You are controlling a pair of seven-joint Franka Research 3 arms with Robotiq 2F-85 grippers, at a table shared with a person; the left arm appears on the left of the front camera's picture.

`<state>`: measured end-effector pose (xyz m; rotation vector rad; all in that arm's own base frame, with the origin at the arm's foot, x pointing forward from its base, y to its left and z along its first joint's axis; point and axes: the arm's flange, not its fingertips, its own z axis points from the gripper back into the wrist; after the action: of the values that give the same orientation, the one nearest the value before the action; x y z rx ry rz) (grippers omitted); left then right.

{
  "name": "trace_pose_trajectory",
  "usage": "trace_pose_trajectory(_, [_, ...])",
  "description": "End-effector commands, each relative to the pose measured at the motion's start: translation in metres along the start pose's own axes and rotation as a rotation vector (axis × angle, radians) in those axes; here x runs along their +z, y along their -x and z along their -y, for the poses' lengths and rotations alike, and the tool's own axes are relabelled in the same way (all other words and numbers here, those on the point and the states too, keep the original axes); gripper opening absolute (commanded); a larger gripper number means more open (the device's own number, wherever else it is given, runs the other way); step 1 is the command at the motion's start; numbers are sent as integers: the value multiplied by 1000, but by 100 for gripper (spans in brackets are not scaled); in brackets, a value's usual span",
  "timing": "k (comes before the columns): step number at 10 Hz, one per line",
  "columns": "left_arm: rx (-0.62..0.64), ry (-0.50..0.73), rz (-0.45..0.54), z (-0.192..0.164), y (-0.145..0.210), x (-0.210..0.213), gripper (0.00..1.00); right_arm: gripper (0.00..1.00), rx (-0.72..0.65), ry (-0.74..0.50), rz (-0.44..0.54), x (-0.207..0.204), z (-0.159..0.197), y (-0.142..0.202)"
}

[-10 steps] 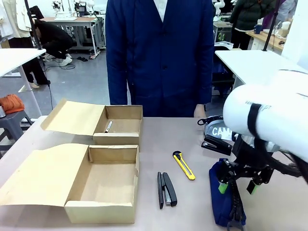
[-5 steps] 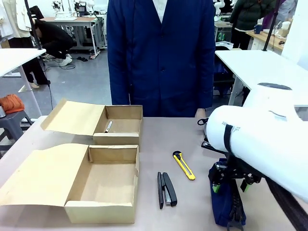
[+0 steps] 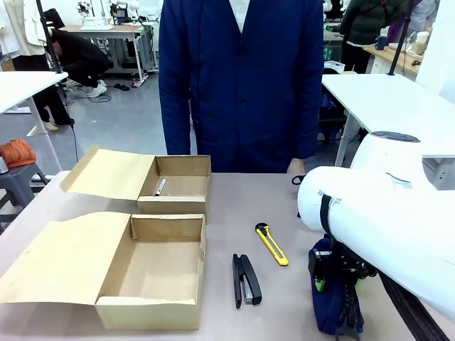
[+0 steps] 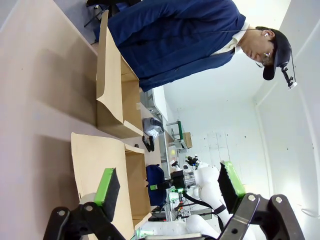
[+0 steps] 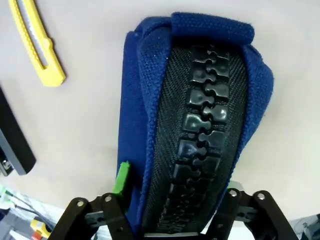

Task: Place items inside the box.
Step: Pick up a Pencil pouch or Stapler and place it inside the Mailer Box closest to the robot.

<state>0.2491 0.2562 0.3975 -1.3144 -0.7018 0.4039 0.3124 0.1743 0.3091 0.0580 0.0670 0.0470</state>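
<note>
Front view, left to right: the near box [image 3: 146, 312] stands open at lower left, with the marker [image 3: 160, 187] in the far box [image 3: 186, 204] behind it. The stapler [image 3: 247, 278] and knife [image 3: 271, 244] lie mid-table, and the pouch [image 3: 328, 312] lies at lower right. My right gripper [image 3: 338, 280] straddles it across the zip, jaws closing on its sides, one green pad pressing the fabric. My left gripper [image 4: 169, 182] gapes wide and empty. I judge a firm squeeze and a level lift should keep the long pouch from sagging on its way to the box.
</note>
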Motion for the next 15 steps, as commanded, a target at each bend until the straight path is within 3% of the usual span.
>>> trace_pose_trajectory(1, [-22, 27, 16, 2, 0, -1, 100, 35, 7, -28, -15, -9, 14, 13])
trace_pose_trajectory(2, [-22, 27, 16, 2, 0, -1, 100, 0, 6, -29, -21, -9, 15, 12])
trace_pose_trajectory(15, [-22, 27, 16, 2, 0, -1, 100, 0, 19, -37, -58, -7, 23, 13])
